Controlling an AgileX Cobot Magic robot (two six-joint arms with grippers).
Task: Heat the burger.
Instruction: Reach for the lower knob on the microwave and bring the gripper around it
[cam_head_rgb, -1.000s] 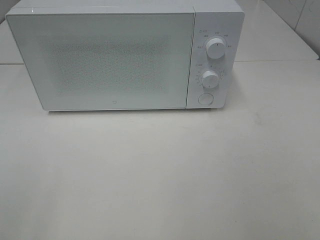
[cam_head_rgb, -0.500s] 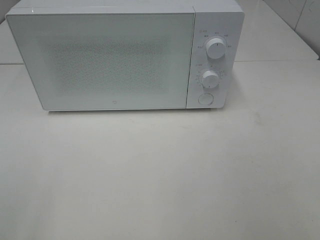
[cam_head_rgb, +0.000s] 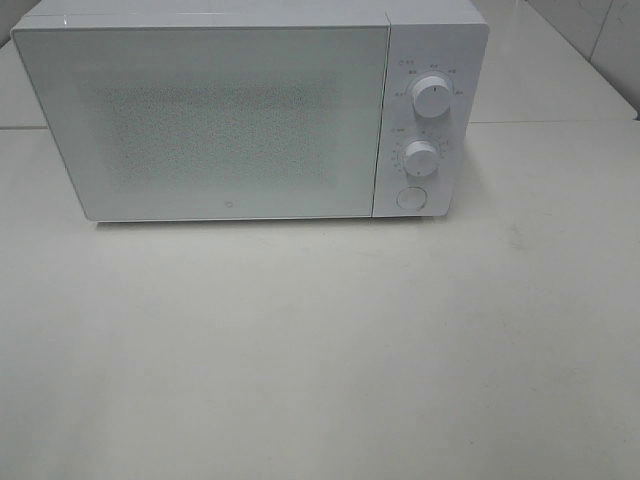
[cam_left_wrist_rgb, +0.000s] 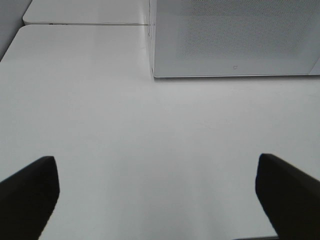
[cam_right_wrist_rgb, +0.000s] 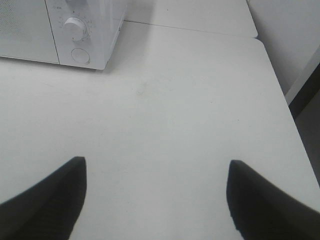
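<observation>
So the microwave (cam_head_rgb: 250, 110) sits at the back of the white counter (cam_head_rgb: 320, 350) with its door (cam_head_rgb: 205, 120) fully shut. The burger isn't visible in any of the three views. It's not on the bare stretch of counter in front, not beside the microwave, and not in either pincer. The door's dotted window is too washed out to see through, so there's no telling whether the burger is already inside or somewhere off camera. The left pincer (cam_left_wrist_rgb: 156, 170) hangs over the counter in front of the door's left end with its jaws spread as wide as they go and nothing between them. The right pincer (cam_right_wrist_rgb: 156, 165) is off toward the control side, jaws also well apart and empty. Neither one touches the microwave. On the panel there's an upper knob (cam_head_rgb: 431, 97), a lower knob (cam_head_rgb: 421, 158) and a round button (cam_head_rgb: 410, 198) under them, all untouched by the arms, and the markings are too small to read a setting. Best guess on progress: it could be the very start, with door opening, loading and dial turning all left to do. It could equally be the end, with the burger shut inside and both arms parked.
</observation>
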